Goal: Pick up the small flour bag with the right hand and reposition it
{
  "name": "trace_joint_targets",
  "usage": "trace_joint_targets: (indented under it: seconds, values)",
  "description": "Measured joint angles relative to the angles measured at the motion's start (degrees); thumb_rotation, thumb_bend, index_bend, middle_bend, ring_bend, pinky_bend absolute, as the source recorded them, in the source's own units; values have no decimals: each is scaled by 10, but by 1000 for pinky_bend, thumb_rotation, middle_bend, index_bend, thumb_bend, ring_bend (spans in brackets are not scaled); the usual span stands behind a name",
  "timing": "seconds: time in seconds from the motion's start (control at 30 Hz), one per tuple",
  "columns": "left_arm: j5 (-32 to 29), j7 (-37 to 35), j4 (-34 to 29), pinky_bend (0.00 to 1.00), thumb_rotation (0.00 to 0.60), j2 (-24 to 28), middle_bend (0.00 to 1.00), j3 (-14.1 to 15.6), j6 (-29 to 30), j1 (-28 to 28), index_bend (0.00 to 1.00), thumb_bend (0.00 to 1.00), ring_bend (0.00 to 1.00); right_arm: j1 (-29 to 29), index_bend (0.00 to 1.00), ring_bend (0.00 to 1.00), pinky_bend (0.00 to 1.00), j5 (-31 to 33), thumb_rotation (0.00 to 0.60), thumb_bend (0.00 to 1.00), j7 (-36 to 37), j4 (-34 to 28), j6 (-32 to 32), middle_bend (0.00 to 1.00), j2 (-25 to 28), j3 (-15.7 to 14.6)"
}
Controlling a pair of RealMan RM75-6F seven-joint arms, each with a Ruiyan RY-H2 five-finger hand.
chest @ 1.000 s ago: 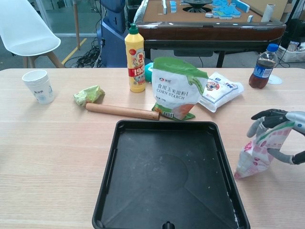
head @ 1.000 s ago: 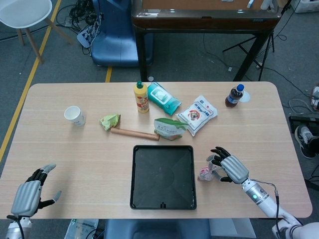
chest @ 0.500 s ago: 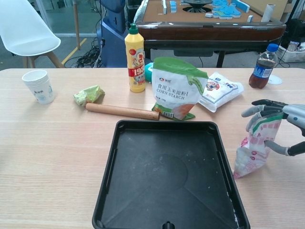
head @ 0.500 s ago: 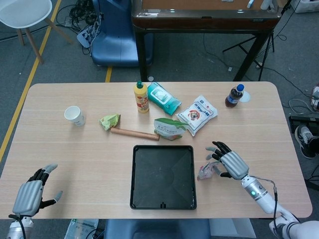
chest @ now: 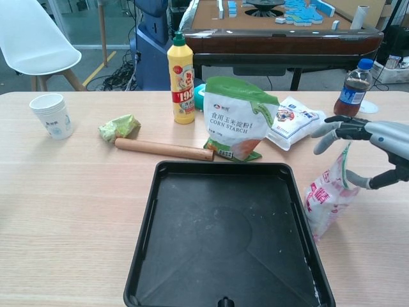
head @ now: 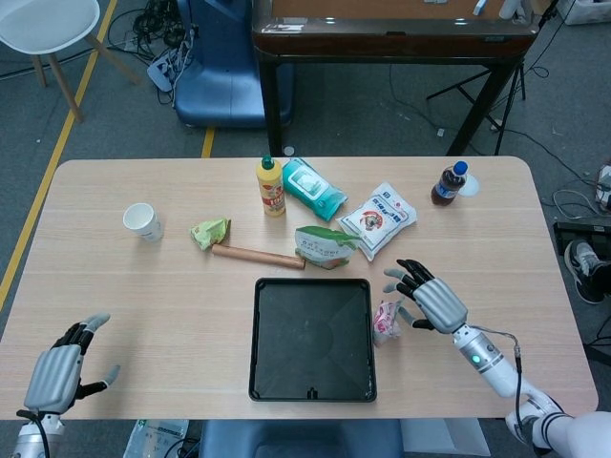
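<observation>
Pink-white small flour bag (chest: pixel 326 201) standing upright, let go by right hand (chest: pixel 367 150), just beside black tray (chest: pixel 223 236); left hand (head: pixel 59 372) empty, fingers apart, over worktop (head: pixel 143 286).

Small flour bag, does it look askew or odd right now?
Yes. The small flour bag leans against the black tray's right rim, standing crumpled, let go by the right hand.

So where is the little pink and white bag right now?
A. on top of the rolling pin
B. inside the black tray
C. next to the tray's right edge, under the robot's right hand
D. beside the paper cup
C: the small flour bag sits just outside the black tray, with the right hand over its top.
</observation>
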Motion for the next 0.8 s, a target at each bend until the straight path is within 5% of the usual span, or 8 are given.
trace_joint_targets:
  seconds: [0.5, 0.8]
  values:
    - [-2, 3, -3, 256, 600, 0, 153, -1, -1, -3, 147, 238, 138, 49, 312, 0, 0, 19, 600, 435, -89, -108, -64, 167, 38, 29]
    - [-2, -4, 0, 256, 600, 3, 154, -2, 1, -2, 147, 238, 138, 38, 312, 0, 0, 13, 600, 434, -91, -155, -23, 167, 75, 29]
